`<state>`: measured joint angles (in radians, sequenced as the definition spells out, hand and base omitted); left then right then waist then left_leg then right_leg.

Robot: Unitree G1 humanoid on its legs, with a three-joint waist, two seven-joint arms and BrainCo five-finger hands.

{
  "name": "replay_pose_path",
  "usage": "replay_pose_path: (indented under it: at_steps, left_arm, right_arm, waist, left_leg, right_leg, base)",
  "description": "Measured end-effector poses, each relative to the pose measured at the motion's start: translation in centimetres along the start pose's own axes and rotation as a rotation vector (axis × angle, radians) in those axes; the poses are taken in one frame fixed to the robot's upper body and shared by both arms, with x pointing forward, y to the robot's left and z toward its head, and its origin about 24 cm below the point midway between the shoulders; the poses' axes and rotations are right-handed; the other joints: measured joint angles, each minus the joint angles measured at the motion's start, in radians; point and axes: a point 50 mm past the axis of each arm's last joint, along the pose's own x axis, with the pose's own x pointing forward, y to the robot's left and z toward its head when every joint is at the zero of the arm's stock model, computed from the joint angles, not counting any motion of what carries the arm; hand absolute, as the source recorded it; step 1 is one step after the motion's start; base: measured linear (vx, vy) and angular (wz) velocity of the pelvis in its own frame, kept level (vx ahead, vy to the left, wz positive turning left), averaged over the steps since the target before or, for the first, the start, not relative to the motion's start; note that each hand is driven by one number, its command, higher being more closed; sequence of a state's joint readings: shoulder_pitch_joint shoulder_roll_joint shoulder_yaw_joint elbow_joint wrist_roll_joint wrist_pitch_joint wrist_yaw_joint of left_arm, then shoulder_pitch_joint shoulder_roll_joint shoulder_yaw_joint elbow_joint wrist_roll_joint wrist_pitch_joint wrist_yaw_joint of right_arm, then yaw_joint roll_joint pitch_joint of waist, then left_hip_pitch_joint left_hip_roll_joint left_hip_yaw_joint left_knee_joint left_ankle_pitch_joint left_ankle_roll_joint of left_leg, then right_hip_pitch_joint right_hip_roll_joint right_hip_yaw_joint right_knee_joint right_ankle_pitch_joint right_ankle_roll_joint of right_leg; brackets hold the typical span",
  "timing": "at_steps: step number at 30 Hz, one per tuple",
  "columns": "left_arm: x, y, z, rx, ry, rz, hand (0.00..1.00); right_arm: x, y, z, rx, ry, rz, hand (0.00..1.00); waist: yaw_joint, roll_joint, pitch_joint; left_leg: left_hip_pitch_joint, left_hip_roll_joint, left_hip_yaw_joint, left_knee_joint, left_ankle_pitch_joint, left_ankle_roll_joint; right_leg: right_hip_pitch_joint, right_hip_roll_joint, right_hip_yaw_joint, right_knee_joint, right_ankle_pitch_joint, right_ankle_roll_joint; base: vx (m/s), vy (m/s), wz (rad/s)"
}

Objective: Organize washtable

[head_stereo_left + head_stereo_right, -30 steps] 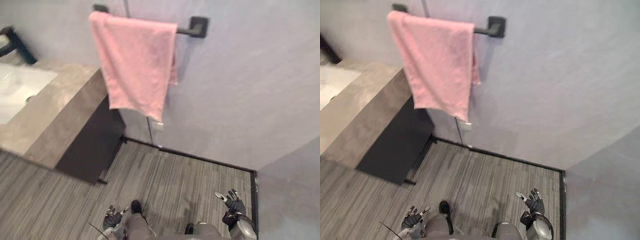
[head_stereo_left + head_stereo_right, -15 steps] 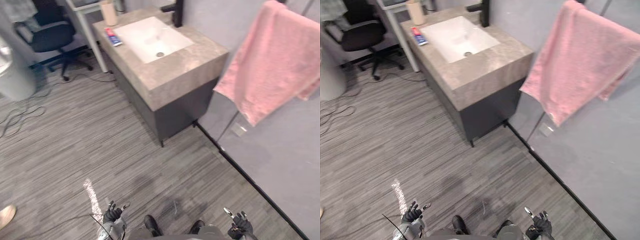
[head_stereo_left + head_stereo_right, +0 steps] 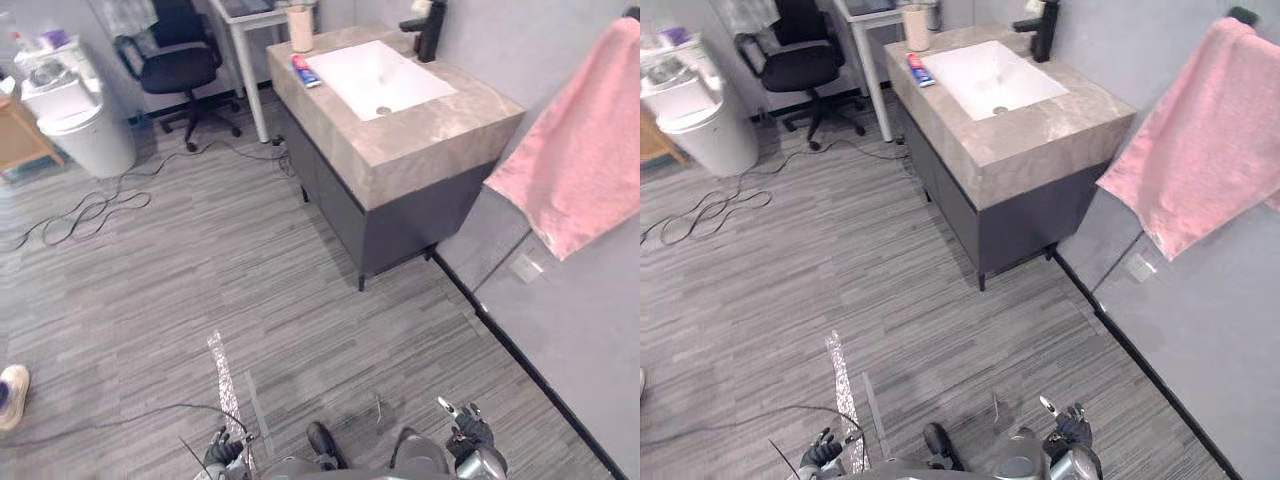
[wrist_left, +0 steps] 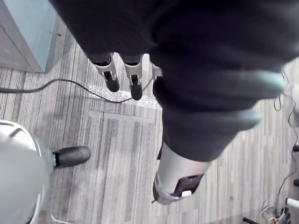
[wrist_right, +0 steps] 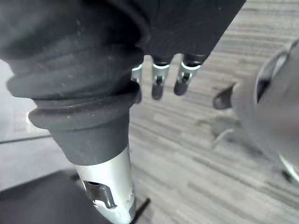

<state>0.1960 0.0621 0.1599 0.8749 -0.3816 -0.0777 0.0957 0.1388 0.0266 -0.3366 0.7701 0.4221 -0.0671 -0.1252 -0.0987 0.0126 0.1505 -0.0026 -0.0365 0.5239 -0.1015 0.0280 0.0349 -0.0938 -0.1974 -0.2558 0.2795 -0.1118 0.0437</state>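
A toothpaste tube (image 3: 306, 71) lies on the washtable (image 3: 430, 130), at its far end beside the white sink (image 3: 380, 75). It looks light, soft and probably slick, best pinched mid-body. My left hand (image 3: 222, 452) and right hand (image 3: 466, 430) hang well apart from it, fingers relaxed, empty.

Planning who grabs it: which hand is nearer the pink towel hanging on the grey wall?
Right. The right hand hangs low beside the wall, well short of the pink towel; the left hand hangs farther left, away from the wall.
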Motion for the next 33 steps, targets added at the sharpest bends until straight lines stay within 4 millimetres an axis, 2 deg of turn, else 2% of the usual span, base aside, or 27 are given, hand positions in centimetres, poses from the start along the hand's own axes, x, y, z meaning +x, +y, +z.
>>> replay_pose_path:
  at_steps: [1,4,6,9,12,17,20,22,24,25,26,27,28,29,30,32,33]
  left_arm:
    - [-0.1,-0.2,-0.2,-0.006,0.003,-0.001,0.00]
    - [-0.3,-0.6,-0.9,-0.021,0.018,-0.003,0.00]
    - [-0.4,-0.4,-1.2,-0.039,0.021,0.013,0.00]
    - [-0.8,0.1,-2.0,-0.076,0.037,0.048,0.00]
    - [-0.8,0.2,-2.2,-0.096,0.045,0.058,0.00]
    - [-0.7,0.1,-2.2,-0.109,0.050,0.066,0.00]
    - [-0.6,0.5,-2.2,-0.136,0.049,0.089,0.00]
    - [-0.7,0.8,-2.1,-0.169,0.047,0.124,0.00]
    - [-0.7,1.0,-2.2,-0.183,0.049,0.137,0.00]
    - [-0.7,1.2,-2.2,-0.195,0.048,0.149,0.00]
    - [-0.7,1.2,-2.2,-0.203,0.050,0.162,0.00]
    - [-0.8,1.3,-2.4,-0.202,0.053,0.169,0.00]
    - [-0.7,1.5,-2.2,-0.197,0.049,0.173,0.00]
    - [-0.7,1.5,-2.2,-0.197,0.048,0.173,0.00]
    - [-0.6,1.3,-1.9,-0.200,0.042,0.172,0.00]
    - [-0.6,1.4,-1.9,-0.199,0.043,0.186,0.00]
    - [-0.4,1.0,-1.5,-0.202,0.036,0.175,0.00]
  right_arm:
    - [-0.1,-0.2,-0.1,-0.004,0.003,-0.005,0.00]
    - [-0.2,-0.4,-0.3,-0.007,0.008,0.005,0.00]
    - [-0.2,-0.7,-0.7,-0.015,0.021,-0.002,0.00]
    - [-0.5,-1.4,-1.5,-0.061,0.043,-0.017,0.00]
    - [-1.0,-2.2,-2.6,-0.081,0.076,-0.041,0.00]
    - [-1.6,-3.0,-4.0,-0.079,0.119,-0.070,0.00]
    - [-1.6,-2.9,-4.2,-0.081,0.130,-0.074,0.00]
    - [-1.6,-2.9,-4.2,-0.078,0.130,-0.085,0.00]
    - [-1.6,-2.8,-4.3,-0.063,0.132,-0.098,0.00]
    - [-1.7,-2.9,-4.4,-0.053,0.135,-0.105,0.00]
    - [-1.6,-3.1,-4.2,-0.037,0.129,-0.114,0.00]
    - [-1.6,-3.1,-4.1,-0.029,0.125,-0.116,0.00]
    - [-1.6,-3.2,-4.1,-0.012,0.122,-0.122,0.00]
    - [-1.6,-3.4,-4.1,-0.007,0.122,-0.126,0.00]
    - [-1.7,-3.5,-4.3,-0.006,0.128,-0.131,0.00]
    - [-1.9,-3.7,-4.6,0.008,0.132,-0.137,0.00]
    - [-2.0,-4.0,-4.8,0.024,0.136,-0.151,0.00]
  waist:
    - [0.004,-0.007,0.002]
    - [0.002,-0.011,0.003]
    - [0.005,-0.014,0.001]
    - [0.005,-0.019,-0.006]
    - [0.008,-0.012,-0.017]
    - [0.033,-0.020,-0.021]
    - [0.040,-0.030,-0.026]
    - [0.062,-0.033,-0.027]
    - [0.063,-0.038,-0.030]
    - [0.065,-0.047,-0.030]
    - [0.065,-0.041,-0.024]
    - [0.067,-0.044,-0.018]
    - [0.064,-0.037,-0.016]
    - [0.062,-0.032,-0.008]
    - [0.062,-0.042,-0.004]
    - [0.057,-0.040,-0.005]
    - [0.044,-0.035,-0.007]
  left_leg:
    - [0.000,-0.001,-0.007,0.000,0.002,-0.003]
    - [-0.007,0.000,-0.061,0.000,0.013,-0.018]
    - [0.002,0.004,-0.060,0.000,0.016,-0.022]
    - [0.022,0.005,-0.059,-0.001,0.014,-0.019]
    - [0.024,0.003,-0.059,-0.001,0.014,-0.019]
    - [0.031,-0.015,-0.069,-0.001,0.007,-0.009]
    - [0.034,-0.034,-0.091,-0.001,-0.005,0.009]
    - [0.034,-0.051,-0.091,0.000,-0.024,0.036]
    - [0.037,-0.066,-0.091,0.000,-0.041,0.059]
    - [0.048,-0.080,-0.087,0.000,-0.060,0.080]
    - [0.060,-0.078,-0.085,0.002,-0.068,0.085]
    - [0.065,-0.071,-0.086,0.019,-0.078,0.094]
    - [0.076,-0.055,-0.103,0.071,-0.120,0.100]
    - [0.089,-0.047,-0.112,0.097,-0.141,0.101]
    - [0.103,-0.027,-0.119,0.142,-0.182,0.096]
    - [0.122,-0.005,-0.139,0.154,-0.208,0.079]
    - [0.136,0.012,-0.119,0.137,-0.271,0.002]
  right_leg:
    - [0.000,0.023,0.056,-0.004,-0.014,0.013]
    - [0.018,0.095,0.202,-0.044,-0.025,0.015]
    - [0.033,0.098,0.200,-0.052,-0.025,0.015]
    - [0.061,0.100,0.199,-0.069,-0.025,0.015]
    - [0.075,0.100,0.199,-0.092,-0.025,0.015]
    - [0.094,0.091,0.191,-0.108,-0.026,0.017]
    - [0.108,0.073,0.170,-0.108,-0.036,0.032]
    - [0.109,0.053,0.157,-0.106,-0.044,0.045]
    - [0.111,0.030,0.138,-0.089,-0.061,0.055]
    - [0.113,0.004,0.121,-0.046,-0.079,0.059]
    - [0.074,-0.001,0.118,0.083,-0.077,0.057]
    - [0.038,-0.004,0.119,0.180,-0.065,0.037]
    - [-0.031,-0.012,0.119,0.371,-0.015,-0.035]
    - [-0.074,-0.013,0.122,0.460,-0.002,-0.056]
    - [-0.138,-0.004,0.118,0.596,-0.009,-0.055]
    - [-0.214,0.033,0.081,0.650,-0.031,-0.040]
    - [-0.257,0.065,0.044,0.573,-0.030,-0.038]
  base:
    - [-0.01,-0.062,0.33]
    - [0.01,-0.079,0.41]
    - [0.02,-0.029,0.17]
    - [0.03,-0.007,-0.04]
    - [0.05,0.024,0.02]
    - [0.06,0.023,0.06]
    - [0.11,0.031,0.22]
    - [0.13,0.036,0.09]
    - [0.14,0.048,0.22]
    - [0.21,0.050,0.20]
    - [0.19,0.056,0.18]
    - [0.19,0.055,0.21]
    - [0.14,0.051,0.26]
    - [0.26,0.045,0.32]
    - [0.26,0.046,0.20]
    - [0.24,0.094,0.17]
    - [0.31,0.128,0.35]
